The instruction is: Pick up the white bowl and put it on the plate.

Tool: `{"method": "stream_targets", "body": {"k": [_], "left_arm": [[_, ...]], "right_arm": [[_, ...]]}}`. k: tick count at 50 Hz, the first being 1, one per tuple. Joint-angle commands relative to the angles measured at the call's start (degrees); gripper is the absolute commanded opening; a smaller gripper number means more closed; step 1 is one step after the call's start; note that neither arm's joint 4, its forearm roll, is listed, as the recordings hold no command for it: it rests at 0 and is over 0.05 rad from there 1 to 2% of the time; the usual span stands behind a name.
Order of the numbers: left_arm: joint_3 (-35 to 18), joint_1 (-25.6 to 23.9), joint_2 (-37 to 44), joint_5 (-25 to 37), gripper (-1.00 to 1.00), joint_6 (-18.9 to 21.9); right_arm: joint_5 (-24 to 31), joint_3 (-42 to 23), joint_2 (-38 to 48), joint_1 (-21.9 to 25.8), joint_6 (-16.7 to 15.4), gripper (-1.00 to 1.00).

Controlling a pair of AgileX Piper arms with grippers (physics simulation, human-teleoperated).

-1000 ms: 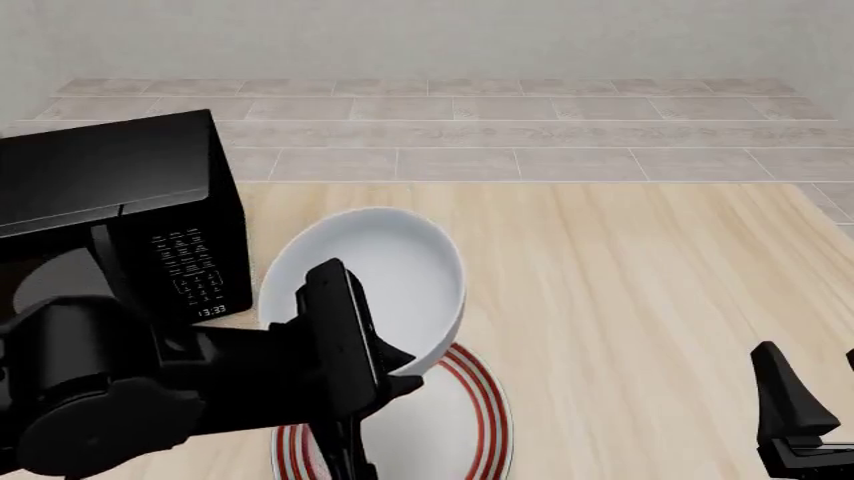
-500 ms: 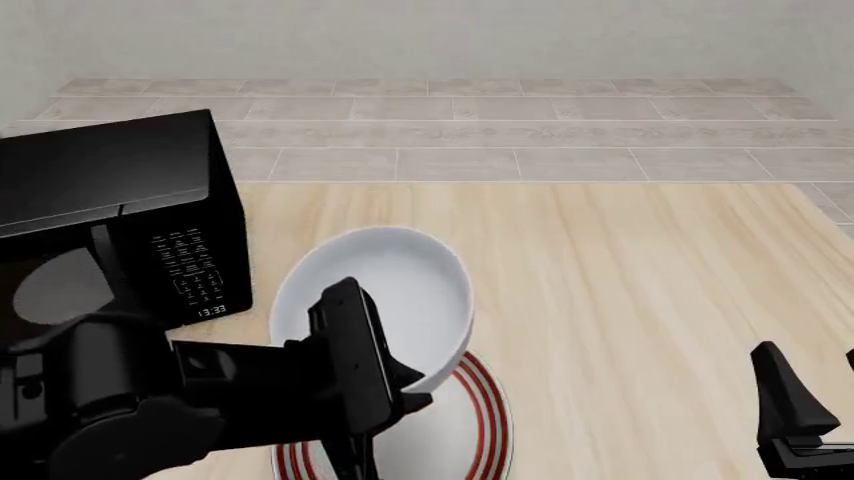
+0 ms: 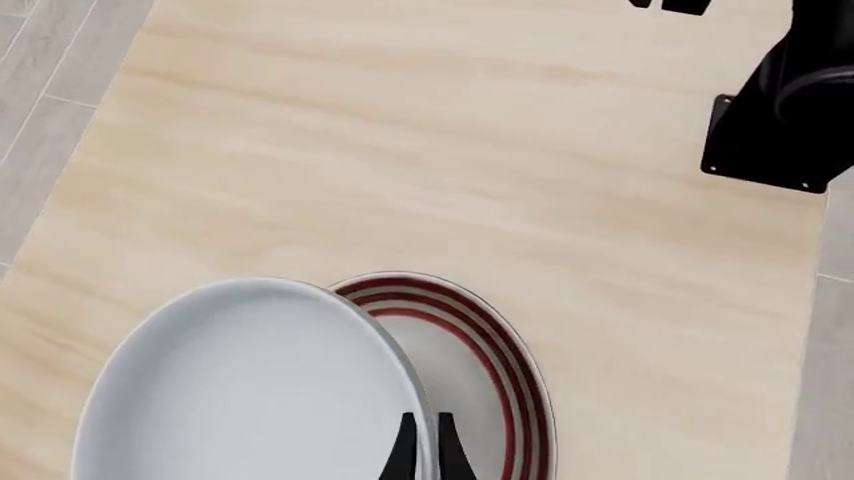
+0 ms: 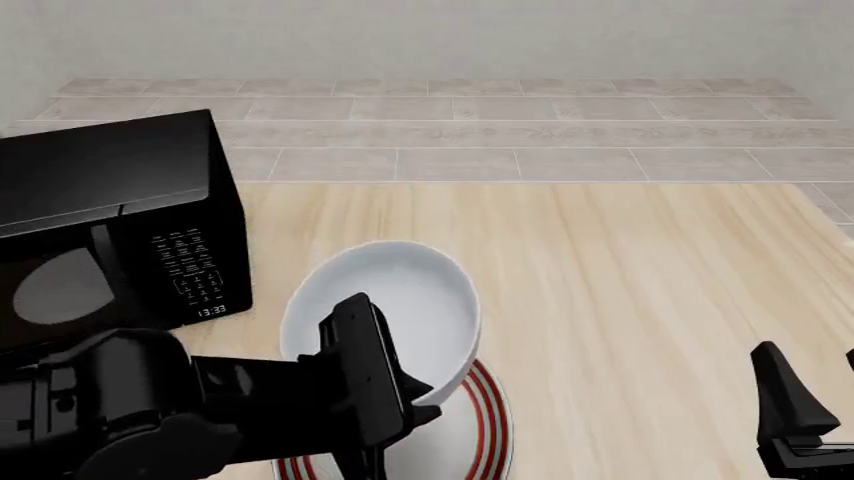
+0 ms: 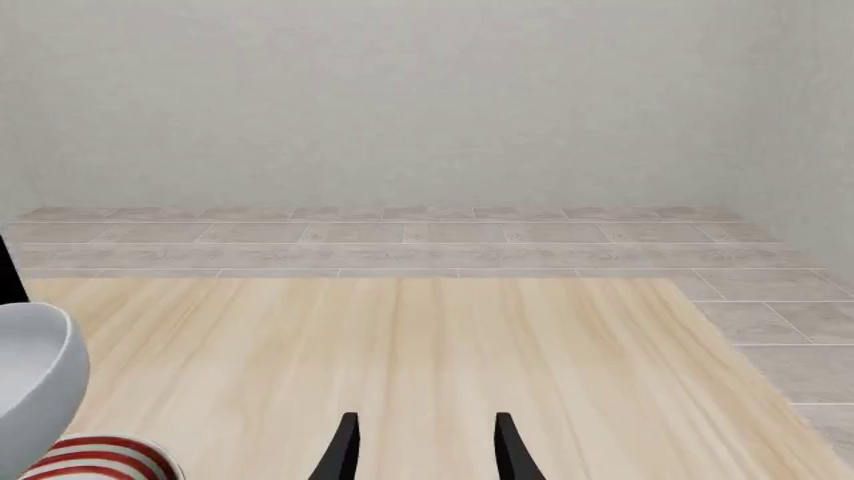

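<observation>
A pale wooden table fills the left wrist view. There the left gripper pinches the rim of the white bowl, which overlaps one side of the plate but is not centred on it.

From the front, with tiled floor and wall behind, the bowl hangs tilted above the plate; pickup looks done, lowering and release remain. A black microwave stands just left, clear of the plate.

In the right wrist view the right gripper idles with fingers spread and empty, well apart from the bowl.
</observation>
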Motion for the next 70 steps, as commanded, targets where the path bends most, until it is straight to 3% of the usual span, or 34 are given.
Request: {"method": "stream_targets", "body": {"k": [1, 13, 15, 18, 70], "left_arm": [[0.5, -0.6, 0.7, -0.9, -1.0, -2.0], [1.0, -1.8, 1.2, -2.0, -1.0, -3.2], [-0.5, -1.9, 0.4, 0.4, -1.0, -3.4], [1.5, -2.0, 1.5, -2.6, -1.0, -3.6], [6.5, -4.8, 2.7, -6.1, -1.0, -8.8]], "right_arm": [[-0.5, 0.5, 0.0, 0.1, 0.0, 1.0], [-0.5, 0.5, 0.0, 0.1, 0.0, 1.0], [-0.5, 0.5, 0.0, 0.1, 0.0, 1.0], [-0.5, 0.5, 0.0, 0.1, 0.0, 1.0], [-0.5, 0.5, 0.0, 0.1, 0.0, 1.0]]}}
